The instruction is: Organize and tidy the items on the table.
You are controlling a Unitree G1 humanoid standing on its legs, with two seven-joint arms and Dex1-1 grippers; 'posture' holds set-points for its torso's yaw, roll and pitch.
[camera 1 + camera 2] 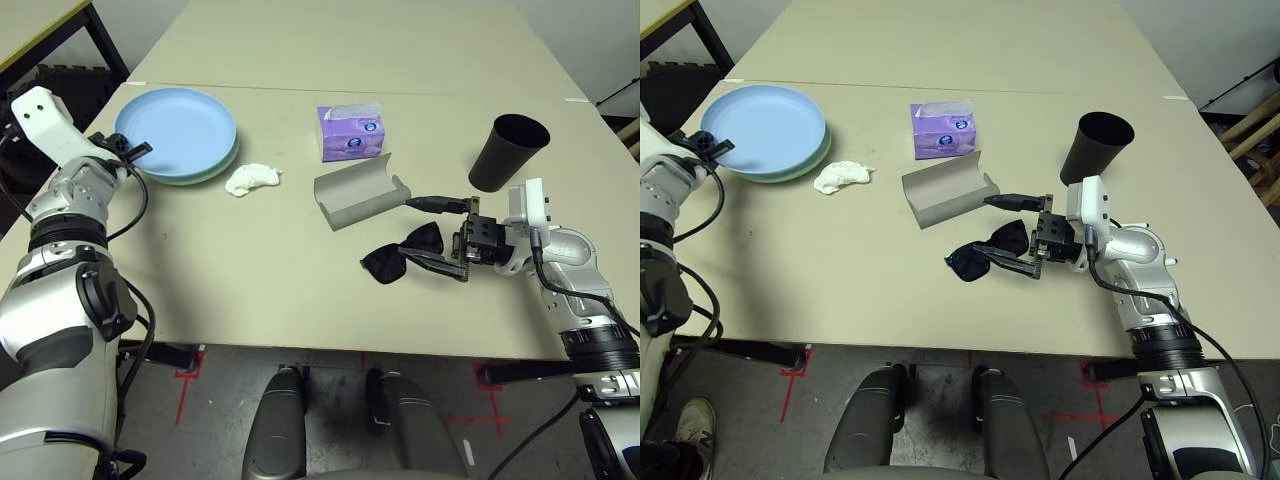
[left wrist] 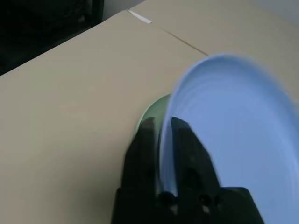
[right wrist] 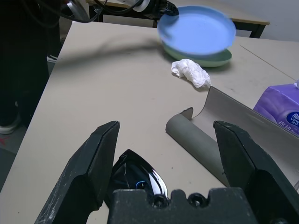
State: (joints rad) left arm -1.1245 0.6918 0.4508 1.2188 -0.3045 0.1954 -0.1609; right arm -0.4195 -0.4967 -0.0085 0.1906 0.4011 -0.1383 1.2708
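Fingers of the left gripper [image 2: 161, 154] pinch the light blue plate [image 1: 178, 130] near the table's [image 1: 250, 280] far left corner. Right gripper [image 1: 440, 235] stands spread over the black sunglasses [image 1: 405, 255], beside the grey glasses case [image 1: 360, 190].

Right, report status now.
Left gripper shut on blue plate. Right gripper open over sunglasses. Glasses case open alongside.

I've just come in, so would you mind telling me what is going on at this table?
The robot is tidying the beige table. Its left claw is shut on the rim of the round light blue plate, which sits over a pale green plate. Its right claw is open around the black sunglasses, beside the open grey glasses case. A crumpled white tissue, purple tissue box and black cup stand untouched.
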